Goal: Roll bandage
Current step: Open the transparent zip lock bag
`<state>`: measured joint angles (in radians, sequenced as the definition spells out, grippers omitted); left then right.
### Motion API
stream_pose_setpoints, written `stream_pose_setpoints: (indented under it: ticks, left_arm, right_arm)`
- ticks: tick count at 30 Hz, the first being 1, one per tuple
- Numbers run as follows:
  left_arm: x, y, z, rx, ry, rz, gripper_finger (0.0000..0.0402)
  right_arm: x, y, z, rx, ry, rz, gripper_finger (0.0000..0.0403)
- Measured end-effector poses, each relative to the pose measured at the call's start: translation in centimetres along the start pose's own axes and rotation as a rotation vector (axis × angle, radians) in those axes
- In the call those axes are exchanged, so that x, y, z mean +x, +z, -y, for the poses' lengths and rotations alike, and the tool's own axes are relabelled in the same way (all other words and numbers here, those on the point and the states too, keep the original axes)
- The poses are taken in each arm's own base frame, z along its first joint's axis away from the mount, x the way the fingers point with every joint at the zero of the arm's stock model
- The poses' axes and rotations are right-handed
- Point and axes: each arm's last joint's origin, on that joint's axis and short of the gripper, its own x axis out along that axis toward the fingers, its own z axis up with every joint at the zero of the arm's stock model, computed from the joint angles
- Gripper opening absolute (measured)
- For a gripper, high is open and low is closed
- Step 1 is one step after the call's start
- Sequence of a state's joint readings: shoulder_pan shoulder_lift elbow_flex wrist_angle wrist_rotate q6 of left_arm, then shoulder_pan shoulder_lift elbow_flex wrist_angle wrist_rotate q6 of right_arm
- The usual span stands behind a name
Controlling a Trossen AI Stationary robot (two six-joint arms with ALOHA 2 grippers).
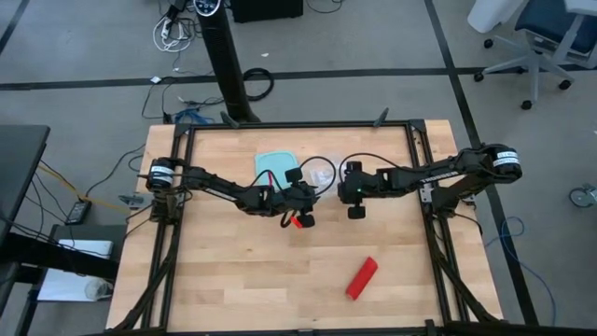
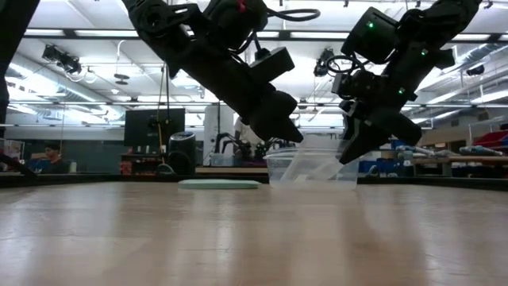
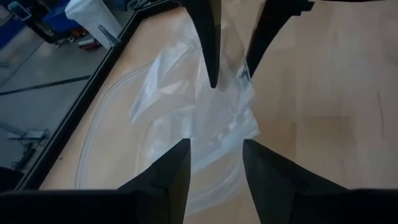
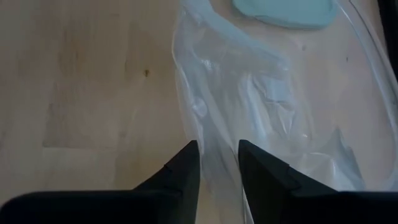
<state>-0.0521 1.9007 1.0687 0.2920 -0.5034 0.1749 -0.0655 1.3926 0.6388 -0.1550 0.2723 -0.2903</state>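
We hold both grippers, left (image 1: 300, 198) and right (image 1: 352, 193), jaws apart over the bag (image 3: 186, 106), while the bandage (image 1: 361, 278) lies well apart on the bench (image 1: 215, 280).

Clear crinkled plastic bag (image 3: 205, 118) on wooden table (image 3: 336, 93) — left gripper (image 3: 216, 163) fingers apart above

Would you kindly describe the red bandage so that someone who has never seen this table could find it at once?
Start from the wooden table seen from above. Both grippers work over a clear plastic bag near a flat light-blue lid at the far middle. The bandage lies alone nearer the front, toward the right arm's side: a small bright red roll, the only red loose item on the bare wood.
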Motion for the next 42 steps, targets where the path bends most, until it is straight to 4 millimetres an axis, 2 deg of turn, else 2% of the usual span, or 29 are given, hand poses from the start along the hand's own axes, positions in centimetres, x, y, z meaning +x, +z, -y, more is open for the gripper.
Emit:
stream_pose_setpoints:
  ticks: [13,26,36,42]
  left_arm:
    - [0.0,-0.2,0.0,0.011,0.0,-0.016,0.0152]
    - [0.0,-0.3,0.0,0.018,-0.001,-0.026,0.0152]
    - [0.0,-0.3,0.0,0.024,-0.001,-0.029,0.0152]
    - [0.0,-0.3,0.0,0.022,0.0,-0.026,0.0152]
  right_arm:
    - [-0.6,0.3,0.1,0.021,0.054,0.048,0.0072]
    - [-0.8,0.7,0.0,0.032,0.081,0.097,0.0143]
    - [-2.8,1.4,-0.1,0.008,0.027,0.175,0.0138]
    - [-2.9,1.1,-0.1,0.003,0.031,0.138,0.0123]
